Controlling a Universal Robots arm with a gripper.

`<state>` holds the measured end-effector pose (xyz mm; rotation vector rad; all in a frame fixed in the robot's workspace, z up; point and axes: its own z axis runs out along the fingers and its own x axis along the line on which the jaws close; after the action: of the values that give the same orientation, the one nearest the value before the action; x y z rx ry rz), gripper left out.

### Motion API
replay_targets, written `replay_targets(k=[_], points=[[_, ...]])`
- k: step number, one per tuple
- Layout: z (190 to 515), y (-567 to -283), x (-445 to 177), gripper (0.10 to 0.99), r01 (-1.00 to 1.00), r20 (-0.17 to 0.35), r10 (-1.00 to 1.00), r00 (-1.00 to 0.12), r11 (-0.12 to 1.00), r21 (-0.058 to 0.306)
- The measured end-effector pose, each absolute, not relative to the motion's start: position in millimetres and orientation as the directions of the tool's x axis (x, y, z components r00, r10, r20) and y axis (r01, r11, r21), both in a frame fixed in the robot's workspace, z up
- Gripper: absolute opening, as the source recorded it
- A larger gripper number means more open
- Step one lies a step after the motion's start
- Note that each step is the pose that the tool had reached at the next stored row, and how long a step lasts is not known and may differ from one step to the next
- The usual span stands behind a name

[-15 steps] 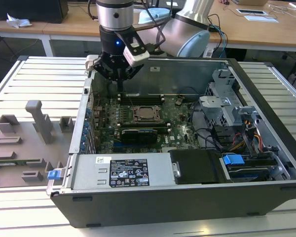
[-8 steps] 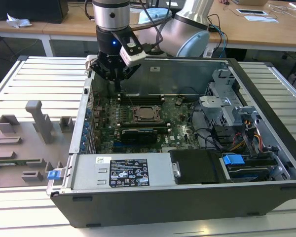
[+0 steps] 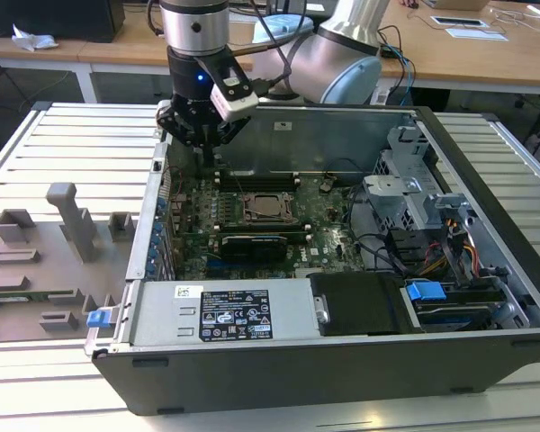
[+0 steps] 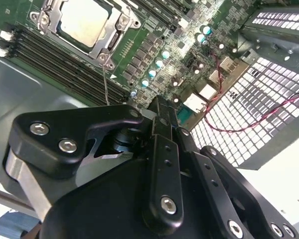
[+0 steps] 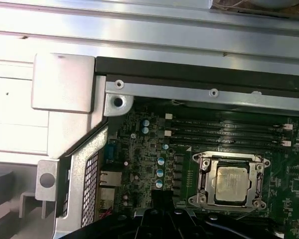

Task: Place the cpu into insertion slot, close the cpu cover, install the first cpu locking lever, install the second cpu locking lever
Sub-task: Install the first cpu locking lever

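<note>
The cpu [image 3: 266, 207] [image 4: 84, 22] [image 5: 231, 184] lies flat in the insertion slot [image 5: 195, 199] on the green motherboard, its silver top showing through the window of the cpu cover [image 4: 120, 25] [image 5: 205, 172], which lies down over it. A thin metal lever rod [image 4: 106, 84] sticks out from one socket corner. My gripper [image 3: 202, 148] [image 4: 162, 107] [image 5: 162, 201] hangs above the board's back corner on the exterior view's left, beside the memory slots [image 5: 224, 132] and apart from the socket. It is shut with nothing seen in it.
The open computer case [image 3: 279, 360] lies on a slatted table. A black expansion card [image 3: 252, 243] sits in front of the socket. Drive cages and cables [image 3: 432, 225] fill the exterior view's right. A grey fixture tray [image 3: 45, 261] stands left of the case.
</note>
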<state>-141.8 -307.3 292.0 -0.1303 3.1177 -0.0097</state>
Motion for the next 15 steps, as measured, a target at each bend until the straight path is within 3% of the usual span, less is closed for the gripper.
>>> replay_targets(k=[15], points=[[287.0,-292.3,-143.2,0.106,-0.083,-0.021,-0.083,-0.996,0.997,-0.007]])
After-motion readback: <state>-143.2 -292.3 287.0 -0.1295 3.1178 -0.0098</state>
